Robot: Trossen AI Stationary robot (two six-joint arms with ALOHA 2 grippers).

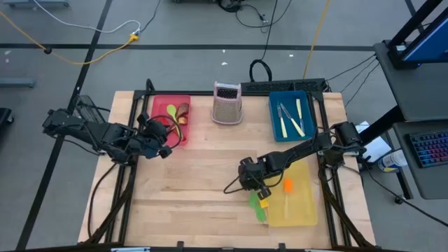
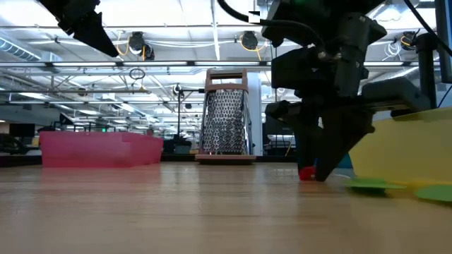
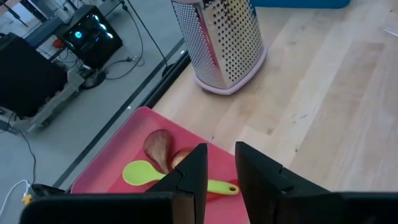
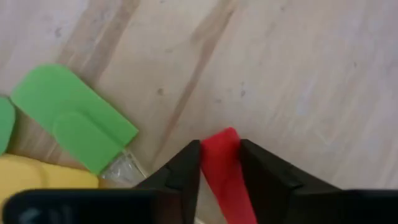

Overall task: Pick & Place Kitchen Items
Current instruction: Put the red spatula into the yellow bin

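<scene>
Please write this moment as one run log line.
right gripper: closed on red spatula, at table | left gripper: empty, above red tray

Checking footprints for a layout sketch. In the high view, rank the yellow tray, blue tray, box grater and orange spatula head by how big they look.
1. Yellow tray
2. Blue tray, slightly smaller looking
3. Box grater
4. Orange spatula head, far the smallest
</scene>
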